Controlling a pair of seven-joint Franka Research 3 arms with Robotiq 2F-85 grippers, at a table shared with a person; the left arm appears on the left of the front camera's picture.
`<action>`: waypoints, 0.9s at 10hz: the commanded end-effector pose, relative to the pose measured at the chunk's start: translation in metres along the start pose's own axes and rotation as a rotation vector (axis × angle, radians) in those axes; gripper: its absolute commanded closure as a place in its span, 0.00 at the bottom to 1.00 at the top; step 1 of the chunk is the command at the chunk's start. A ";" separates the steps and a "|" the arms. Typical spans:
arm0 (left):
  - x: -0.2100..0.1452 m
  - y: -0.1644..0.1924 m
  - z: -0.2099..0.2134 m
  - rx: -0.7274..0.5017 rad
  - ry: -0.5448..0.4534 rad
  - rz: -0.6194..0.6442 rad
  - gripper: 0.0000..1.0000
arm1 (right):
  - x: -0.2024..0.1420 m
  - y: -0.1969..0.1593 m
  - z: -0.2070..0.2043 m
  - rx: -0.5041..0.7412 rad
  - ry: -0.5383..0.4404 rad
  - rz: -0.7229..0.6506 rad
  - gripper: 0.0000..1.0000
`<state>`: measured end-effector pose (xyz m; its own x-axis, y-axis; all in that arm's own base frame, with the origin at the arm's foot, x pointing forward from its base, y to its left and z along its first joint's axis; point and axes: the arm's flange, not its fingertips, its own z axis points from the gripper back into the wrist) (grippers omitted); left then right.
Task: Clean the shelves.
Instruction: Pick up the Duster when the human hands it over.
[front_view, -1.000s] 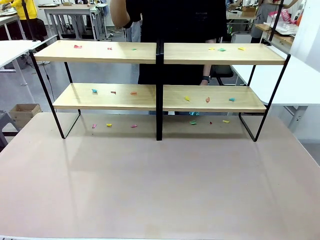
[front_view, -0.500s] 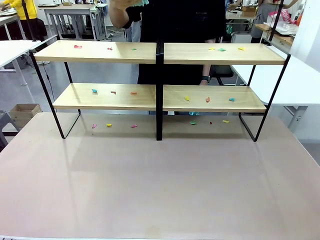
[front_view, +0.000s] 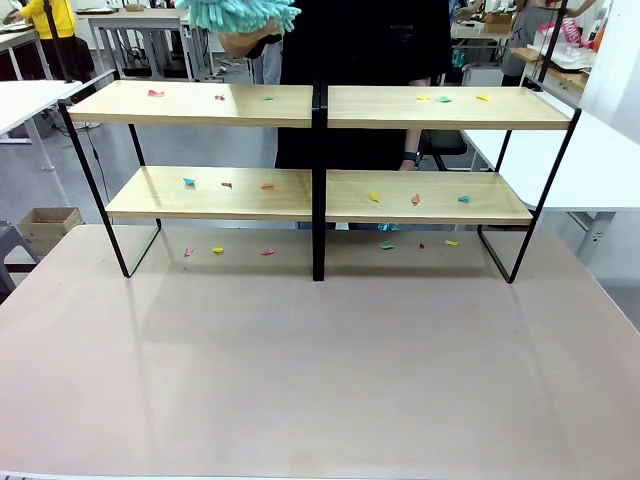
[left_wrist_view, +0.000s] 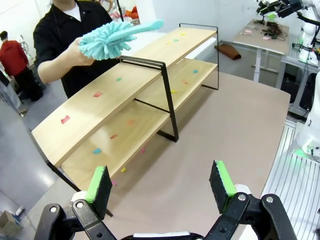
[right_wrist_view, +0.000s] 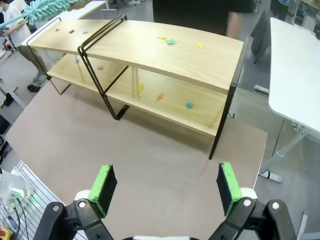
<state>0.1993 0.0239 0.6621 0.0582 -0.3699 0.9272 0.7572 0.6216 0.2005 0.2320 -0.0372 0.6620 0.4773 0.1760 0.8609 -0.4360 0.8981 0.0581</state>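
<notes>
The shelves are a two-tier rack of light-wood boards in a black frame, standing at the far half of the table, also seen as shelves and shelves. Small coloured paper scraps lie on both tiers and on the table under the rack. A person behind the rack holds a fluffy teal duster above the upper left board; the duster is in the person's hand. My left gripper is open and empty, well short of the rack. My right gripper is open and empty too.
The beige table top stretches in front of the rack. White tables stand on either side. A cardboard box sits on the floor at left. Another white table lies beyond the rack's right end.
The person has brought the teal duster down into view above the upper left board; a second ago only the raised arm showed. The scraps lie as before.
</notes>
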 end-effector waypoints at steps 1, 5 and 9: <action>-0.042 -0.025 -0.016 0.012 0.002 0.010 0.00 | 0.002 0.002 -0.004 0.034 -0.007 0.014 0.00; -0.001 0.002 -0.001 -0.006 0.007 -0.004 0.00 | 0.001 0.003 -0.003 0.013 0.004 0.011 0.00; -0.001 0.002 -0.001 -0.006 0.007 -0.004 0.00 | 0.001 0.003 -0.003 0.013 0.004 0.011 0.00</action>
<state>0.2026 0.0238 0.6611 0.0633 -0.3849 0.9208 0.7572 0.6195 0.2069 0.2339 -0.0335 0.6611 0.4744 0.1917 0.8592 -0.4521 0.8905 0.0509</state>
